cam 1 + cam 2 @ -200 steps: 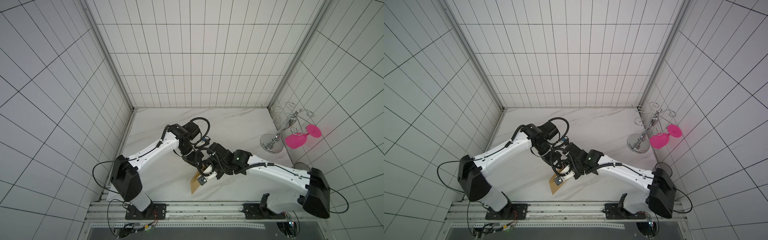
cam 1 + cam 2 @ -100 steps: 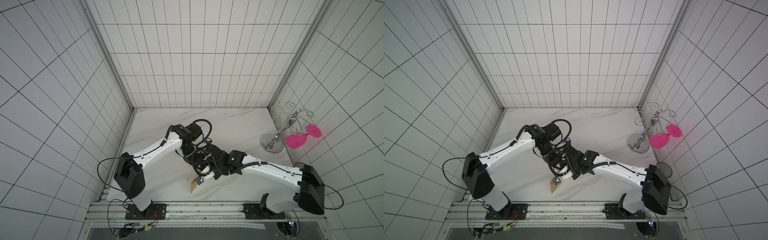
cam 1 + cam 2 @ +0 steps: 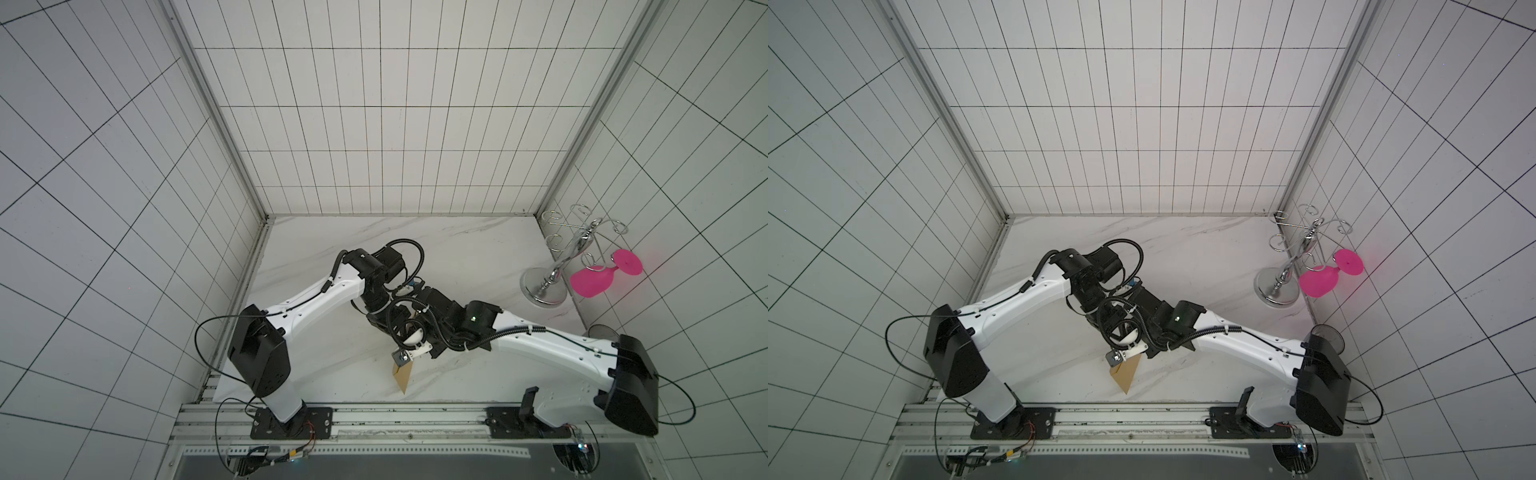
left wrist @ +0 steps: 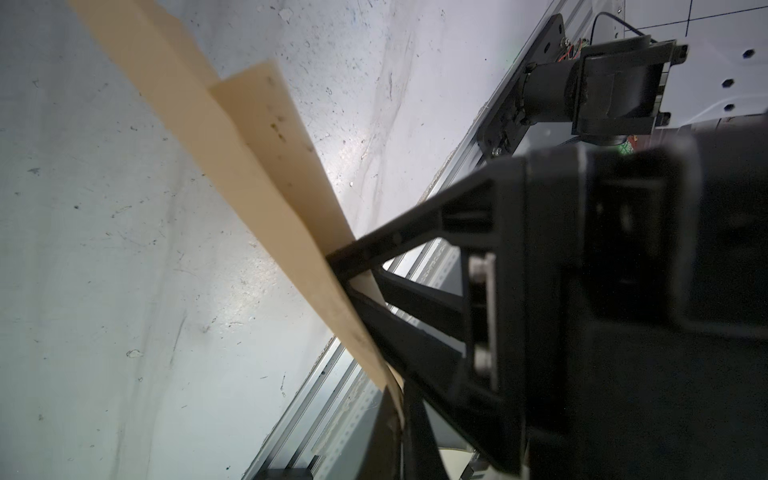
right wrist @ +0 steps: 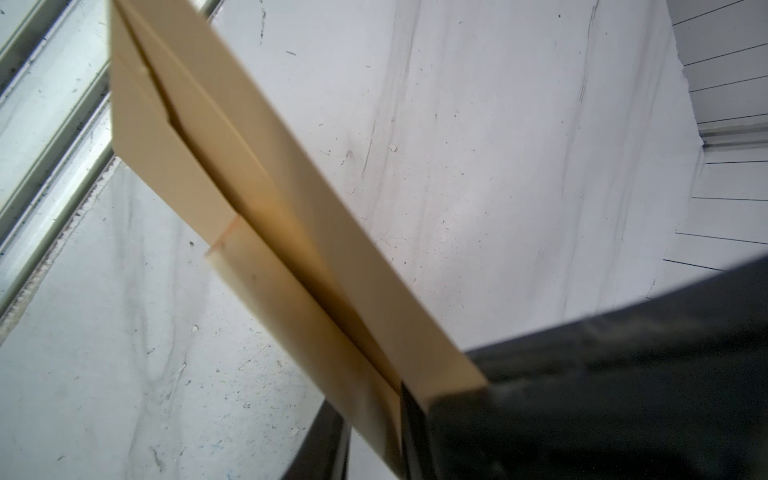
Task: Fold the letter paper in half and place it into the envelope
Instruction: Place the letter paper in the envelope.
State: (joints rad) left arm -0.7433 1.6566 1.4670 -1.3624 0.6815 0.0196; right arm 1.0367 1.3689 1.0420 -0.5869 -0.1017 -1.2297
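Seemingly envelope point(image 4: 266, 208) in left claw point(image 4: 338, 272).

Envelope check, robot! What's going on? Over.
Left tool shut on the envelope, lifted, tilted. Right tool at it too, grip unclear. Paler letter paper showing alongside. Metal rack well clear.

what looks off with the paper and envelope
The thin pale peach-cream letter paper sits askew against the long tan-brown kraft envelope: in the left wrist view one corner fans out past the envelope's edge instead of lining up.
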